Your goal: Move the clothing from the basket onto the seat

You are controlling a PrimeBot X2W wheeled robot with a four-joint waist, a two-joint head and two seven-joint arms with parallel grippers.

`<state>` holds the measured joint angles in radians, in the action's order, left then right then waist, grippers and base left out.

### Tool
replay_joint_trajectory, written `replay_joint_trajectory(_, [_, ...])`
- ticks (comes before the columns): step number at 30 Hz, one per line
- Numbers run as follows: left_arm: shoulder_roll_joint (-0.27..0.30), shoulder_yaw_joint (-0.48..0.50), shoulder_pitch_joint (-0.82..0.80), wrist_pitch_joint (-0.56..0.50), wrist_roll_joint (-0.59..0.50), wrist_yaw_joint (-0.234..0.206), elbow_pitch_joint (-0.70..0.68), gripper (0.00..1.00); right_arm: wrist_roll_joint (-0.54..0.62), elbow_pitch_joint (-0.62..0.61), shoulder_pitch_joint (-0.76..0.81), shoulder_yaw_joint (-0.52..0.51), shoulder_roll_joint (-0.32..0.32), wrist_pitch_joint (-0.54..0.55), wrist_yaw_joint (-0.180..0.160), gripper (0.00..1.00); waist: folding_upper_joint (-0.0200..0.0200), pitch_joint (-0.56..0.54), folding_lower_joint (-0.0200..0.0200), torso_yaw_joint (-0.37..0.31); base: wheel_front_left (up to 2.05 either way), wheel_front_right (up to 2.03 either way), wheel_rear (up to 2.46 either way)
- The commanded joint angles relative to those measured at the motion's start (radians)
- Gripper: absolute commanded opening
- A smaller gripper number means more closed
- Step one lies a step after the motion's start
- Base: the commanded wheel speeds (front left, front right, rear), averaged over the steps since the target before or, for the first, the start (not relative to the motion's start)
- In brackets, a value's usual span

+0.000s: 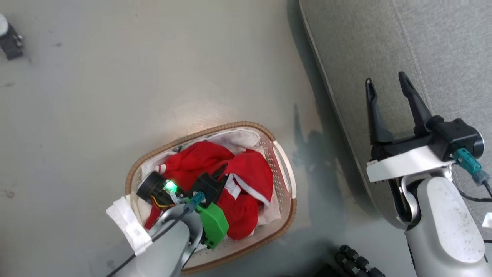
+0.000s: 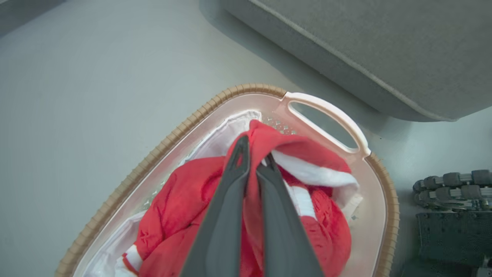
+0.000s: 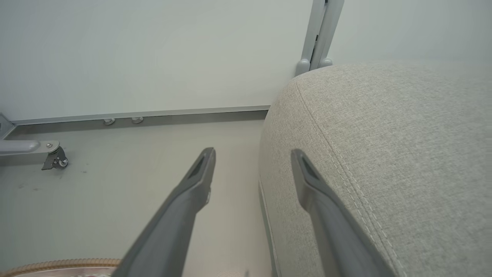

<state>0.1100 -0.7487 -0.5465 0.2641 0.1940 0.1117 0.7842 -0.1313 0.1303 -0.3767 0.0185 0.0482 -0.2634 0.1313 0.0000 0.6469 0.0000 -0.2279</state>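
Clothing of soft bright red fabric with white stripe trim (image 1: pixel 207 157) (image 2: pixel 173 207) lies bunched inside the basket, and I have hold of it with one arm. Largest around me is the smooth pale grey floor (image 1: pixel 115 77), on which everything stands. Next comes the seat (image 1: pixel 365 46) (image 2: pixel 365 38) (image 3: pixel 384 134), a big grey woven-fabric cushion with a rounded edge and a stitched seam. It takes up the upper right of my head view and sits near the basket, a strip of floor between them. The oval white perforated plastic basket with a brown woven rim (image 1: pixel 215 129) (image 2: pixel 184 127) stands on the floor to the seat's left. Its white loop handle (image 1: pixel 286 167) (image 2: pixel 330 113) is turned toward the cushion. A white crinkly liner sheet (image 1: pixel 246 136) (image 2: pixel 215 142) shows along the inner wall behind the red heap. My left gripper (image 1: pixel 223 169) (image 2: pixel 255 150) reaches down into the basket with its two dark fingers drawn together. A fold of the red cloth is pinched between them near the tips. My right gripper (image 1: pixel 385 79) (image 3: pixel 253 153) hangs by the seat's edge, fingers spread wide with nothing between them. In its wrist view one finger lies over the floor and the other over the cushion. Beyond them stand a pale wall (image 3: pixel 153 50) and a small grey caster foot (image 3: pixel 54 157).
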Motion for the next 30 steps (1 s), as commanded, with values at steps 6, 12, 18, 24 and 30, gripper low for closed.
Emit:
replay_joint_trajectory(6, [0.010, 0.043, 0.102, 0.001, -0.002, 0.003, -0.146, 0.00, 0.036, 0.025, 0.066, -0.017, 0.004, -0.002, -0.001, 1.00, 0.0000, -0.209, 0.0000, 0.065, 0.00, 0.00, 0.00])
replay_joint_trajectory(12, [0.030, 0.114, 0.172, 0.001, -0.003, -0.008, -0.279, 0.00, 0.058, 0.044, 0.120, -0.026, 0.004, -0.002, -0.001, 1.00, 0.0000, -0.327, 0.0000, 0.090, 0.00, 0.00, 0.00])
replay_joint_trajectory(18, [0.079, 0.195, 0.195, 0.001, 0.010, -0.002, -0.388, 0.00, 0.074, 0.058, 0.164, -0.010, 0.004, -0.002, -0.001, 1.00, 0.0000, -0.425, 0.0000, 0.106, 0.00, 0.00, 0.00])
replay_joint_trajectory(24, [0.162, 0.217, 0.129, 0.001, -0.005, 0.010, -0.447, 0.00, 0.083, 0.066, 0.198, 0.005, 0.004, -0.002, -0.001, 1.00, 0.0000, -0.506, 0.0000, 0.121, 0.00, 0.00, 0.00])
replay_joint_trajectory(30, [0.234, 0.210, 0.012, -0.034, 0.014, 0.018, -0.456, 0.00, 0.089, 0.072, 0.216, 0.027, 0.004, -0.002, -0.001, 1.00, 0.0000, -0.562, 0.0000, 0.133, 0.00, 0.00, 0.00])
